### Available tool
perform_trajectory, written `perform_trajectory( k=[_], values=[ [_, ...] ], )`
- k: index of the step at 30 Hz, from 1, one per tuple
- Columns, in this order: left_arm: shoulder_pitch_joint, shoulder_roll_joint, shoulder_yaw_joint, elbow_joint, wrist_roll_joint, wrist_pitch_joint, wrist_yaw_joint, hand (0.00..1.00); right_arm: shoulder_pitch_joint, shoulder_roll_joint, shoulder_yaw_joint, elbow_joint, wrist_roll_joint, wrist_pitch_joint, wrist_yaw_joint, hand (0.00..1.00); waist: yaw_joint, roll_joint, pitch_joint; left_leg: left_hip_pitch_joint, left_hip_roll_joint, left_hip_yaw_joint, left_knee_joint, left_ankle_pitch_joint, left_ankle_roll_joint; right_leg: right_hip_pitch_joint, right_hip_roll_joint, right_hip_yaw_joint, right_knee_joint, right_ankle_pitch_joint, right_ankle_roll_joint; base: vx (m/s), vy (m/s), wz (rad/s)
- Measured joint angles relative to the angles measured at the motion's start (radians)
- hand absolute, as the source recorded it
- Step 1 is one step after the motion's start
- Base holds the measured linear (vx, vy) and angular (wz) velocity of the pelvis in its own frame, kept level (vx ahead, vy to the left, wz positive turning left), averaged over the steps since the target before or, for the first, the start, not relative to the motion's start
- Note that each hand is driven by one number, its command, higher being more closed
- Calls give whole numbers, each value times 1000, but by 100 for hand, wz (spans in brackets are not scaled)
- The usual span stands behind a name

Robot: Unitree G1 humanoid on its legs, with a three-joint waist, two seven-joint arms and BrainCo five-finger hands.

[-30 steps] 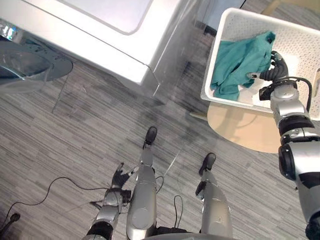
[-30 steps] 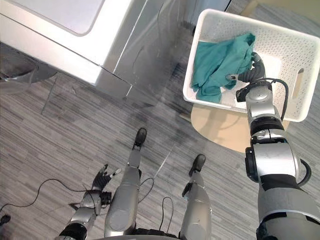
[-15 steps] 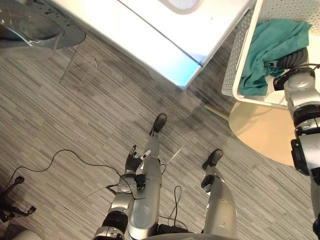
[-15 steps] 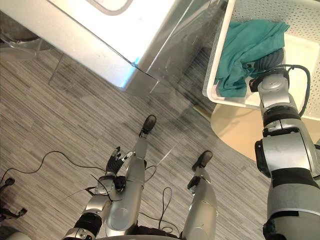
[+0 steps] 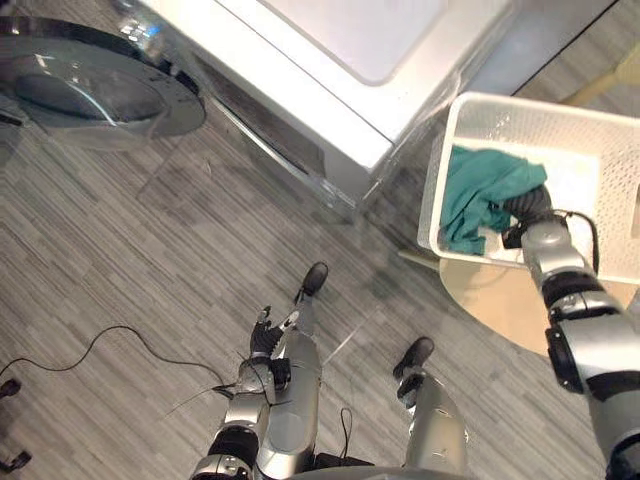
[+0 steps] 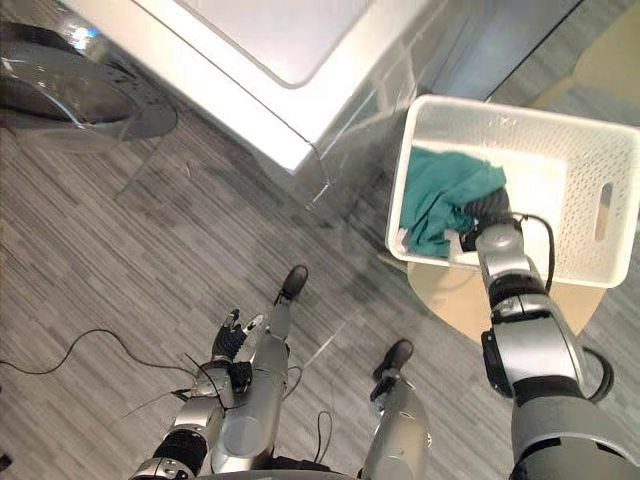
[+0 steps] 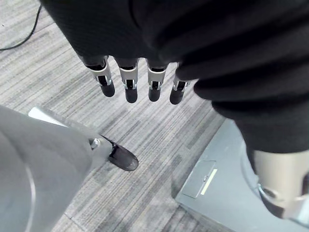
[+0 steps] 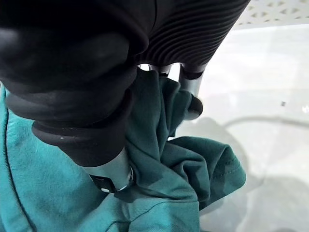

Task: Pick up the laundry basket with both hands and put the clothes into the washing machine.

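A white perforated laundry basket (image 5: 437, 190) stands on a round pale wooden stool (image 5: 500, 305) at the right. A teal garment (image 5: 478, 192) lies bunched in its left half. My right hand (image 5: 528, 212) reaches down into the basket onto that garment. In the right wrist view its thumb (image 8: 112, 175) and fingers (image 8: 192, 99) are curled into the teal cloth (image 8: 58, 208), with a fold pinched between them. My left hand (image 5: 263, 334) hangs low beside my left side, its fingers (image 7: 128, 86) straight and holding nothing.
The white washing machine (image 5: 330, 60) stands at the top centre, left of the basket. Its round glass door (image 5: 95, 95) is swung open at the upper left. Grey striped carpet (image 5: 120, 260) covers the floor.
The camera has swung, so the whole picture shifted. My right hand's fingers have curled from straight into the teal garment. The left hand still hangs open.
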Motion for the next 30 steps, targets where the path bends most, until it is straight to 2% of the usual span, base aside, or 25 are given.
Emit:
perform_trajectory(
  k=[6, 8, 11, 14, 18, 20, 22, 24, 26, 28, 30],
  values=[
    [75, 15, 36, 55, -8, 11, -15, 0, 167, 46, -266, -9, 27, 2, 2, 100, -4, -9, -116, 93, -4, 3, -8, -6, 7, 105, -1, -16, -5, -13, 5, -73, 18, 10],
    [126, 19, 89, 112, -8, 20, -22, 0, 233, 54, -364, -21, 38, 4, 3, 100, -9, -11, -190, 123, -12, 7, -8, -7, 8, 148, 3, -17, -44, -3, 2, -76, 28, -3],
    [159, 19, 156, 154, -13, 24, -23, 0, 254, 57, -426, -30, 63, 5, 1, 100, -21, -9, -233, 149, -14, 24, -8, -14, 18, 184, 10, -11, -97, 15, 11, -56, 24, -12],
    [183, 33, 230, 216, -41, 36, -23, 0, 254, 58, -473, -51, 98, 3, -3, 100, -37, -8, -279, 174, -15, 61, -9, -30, 31, 229, 25, 18, -194, 68, 10, -47, 41, -30],
    [224, 39, 344, 195, -140, 39, -20, 0, 306, 60, -478, -254, 155, 0, -22, 100, -57, -3, -310, 200, -17, 85, -10, -38, 34, 287, 38, 39, -294, 127, 10, -15, 20, -17],
    [249, 42, 428, 100, -204, 38, -11, 0, 350, 60, -496, -377, 167, -6, -43, 100, -59, -4, -340, 204, -17, 85, -13, -44, 34, 291, 39, 39, -316, 138, 15, -13, -7, -5],
    [293, 61, 512, -127, -282, 20, 37, 0, 414, 61, -519, -567, 181, -29, -83, 100, -59, -4, -381, 213, -17, 85, -13, -49, 35, 310, 43, 37, -335, 147, 12, 45, -31, 1],
    [304, 94, 539, -269, -281, -10, 66, 0, 428, 61, -529, -657, 181, -61, -105, 100, -59, -4, -403, 217, -15, 84, -13, -51, 31, 322, 46, 37, -344, 150, 12, 41, -28, -2],
    [280, 159, 569, -446, -281, -62, 86, 0, 432, 67, -530, -783, 181, -97, -120, 100, -60, 1, -415, 244, -15, 88, -12, -49, 34, 348, 48, 37, -353, 154, 14, 43, -38, -2],
    [253, 177, 585, -597, -277, -81, 106, 0, 432, 90, -517, -891, 181, -117, -123, 100, -64, 3, -428, 257, -14, 95, -12, -52, 33, 356, 47, 40, -353, 152, 12, 19, -20, -8],
    [206, 192, 566, -764, -216, -117, 139, 0, 431, 123, -459, -1021, 173, -146, -119, 100, -67, 9, -439, 273, -14, 115, -11, -54, 36, 360, 44, 52, -351, 151, 11, -4, -3, -18]
  ],
)
